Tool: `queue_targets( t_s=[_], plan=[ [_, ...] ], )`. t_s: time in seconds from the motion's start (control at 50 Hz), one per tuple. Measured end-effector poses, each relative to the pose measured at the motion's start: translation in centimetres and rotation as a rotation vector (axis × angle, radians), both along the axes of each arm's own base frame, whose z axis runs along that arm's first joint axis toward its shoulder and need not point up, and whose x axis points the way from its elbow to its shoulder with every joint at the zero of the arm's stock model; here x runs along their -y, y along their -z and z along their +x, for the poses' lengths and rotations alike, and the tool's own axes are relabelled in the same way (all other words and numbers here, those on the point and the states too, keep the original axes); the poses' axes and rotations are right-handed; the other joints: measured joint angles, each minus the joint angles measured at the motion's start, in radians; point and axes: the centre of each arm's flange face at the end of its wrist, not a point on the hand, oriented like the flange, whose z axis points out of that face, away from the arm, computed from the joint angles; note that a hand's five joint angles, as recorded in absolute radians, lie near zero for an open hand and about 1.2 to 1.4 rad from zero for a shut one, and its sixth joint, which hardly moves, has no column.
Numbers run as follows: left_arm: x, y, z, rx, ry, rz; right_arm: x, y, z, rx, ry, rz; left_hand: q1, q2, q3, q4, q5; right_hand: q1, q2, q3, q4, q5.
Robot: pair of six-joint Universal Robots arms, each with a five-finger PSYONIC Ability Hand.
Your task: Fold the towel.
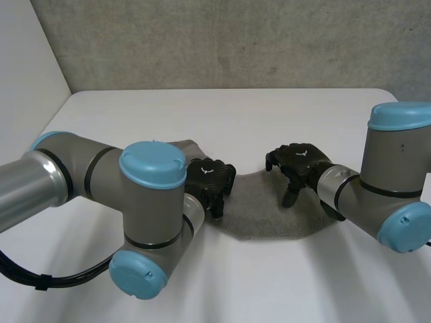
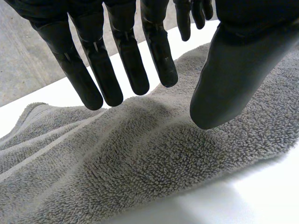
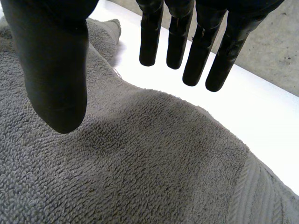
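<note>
Grey terry cloth, a thick looped towel (image 1: 269, 212), lies rumpled on the white table (image 1: 222, 114) at the centre of the head view, and the whole pose seems arranged around it. At the left of the frame the robot's left arm (image 1: 151, 202), grey with light-blue caps, bends inward so that its black left hand (image 1: 210, 183) hangs over the towel's left end; the arm's bulk hides part of the cloth there. In the left wrist view that hand's fingers (image 2: 117, 70) are straight and spread, with the thumb (image 2: 233, 79) held well apart from them. Nothing is gripped: the towel's pile (image 2: 140, 158) lies under the palm, and a soft ridge runs beneath the fingertips. The wide gap between thumb and fingers looks like readiness to pinch up an edge, though that is a judgement. Toward the middle of the head view the towel's far edge dips in a curve between the two hands, so the cloth is not lying flat. At centre right the black right hand (image 1: 300, 165) hovers over the towel's right end near its far edge, carried by the right arm (image 1: 394, 182) at the frame's right. Its own wrist view shows straight fingers (image 3: 196, 51) reaching past the towel's edge over bare table and the thumb (image 3: 56, 70) above the cloth, holding nothing. A flat woven band (image 3: 266, 196) marks the towel's end. Mirrored hands at opposite ends suggest a two-handed grasp is being set up; no fold is made.
</note>
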Motion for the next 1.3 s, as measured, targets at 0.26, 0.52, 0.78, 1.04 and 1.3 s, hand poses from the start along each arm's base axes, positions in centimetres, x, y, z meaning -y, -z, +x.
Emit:
queue_targets(
  t_s=[0.26, 0.52, 0.78, 1.04, 1.3],
  plan=[
    [-0.6, 0.8, 1.0, -0.020, 0.074, -0.026, -0.5, -1.0, -0.2, -0.130, -0.079, -0.108, -0.233, -0.238, -0.242, -0.232, -0.243, 0.069, 0.030, 0.060, 0.057, 0.102],
    [0.7, -0.8, 1.5, -0.045, 0.038, -0.059, 0.4, -1.8, -0.5, -0.111, -0.049, -0.136, -0.253, -0.257, -0.261, -0.250, -0.263, -0.184, -0.176, -0.184, -0.198, -0.199],
    [6.8, -2.5, 5.2, -0.065, -0.120, -0.106, 2.9, -2.1, -1.4, -0.061, -0.006, -0.125, -0.562, -0.550, -0.577, -0.560, -0.588, -0.244, -0.241, -0.234, -0.219, -0.206],
    [10.7, 0.9, 7.8, -0.034, -0.132, 0.014, 6.1, 0.6, -1.4, -0.077, 0.023, -0.081, -0.565, -0.552, -0.581, -0.560, -0.592, -0.244, -0.241, -0.234, -0.219, -0.206],
    [12.8, 3.1, 7.8, 0.000, -0.129, 0.034, 6.6, 3.5, -1.5, -0.109, 0.025, 0.021, -0.524, -0.541, -0.527, -0.526, -0.511, -0.244, -0.241, -0.234, -0.219, -0.206]
  ],
)
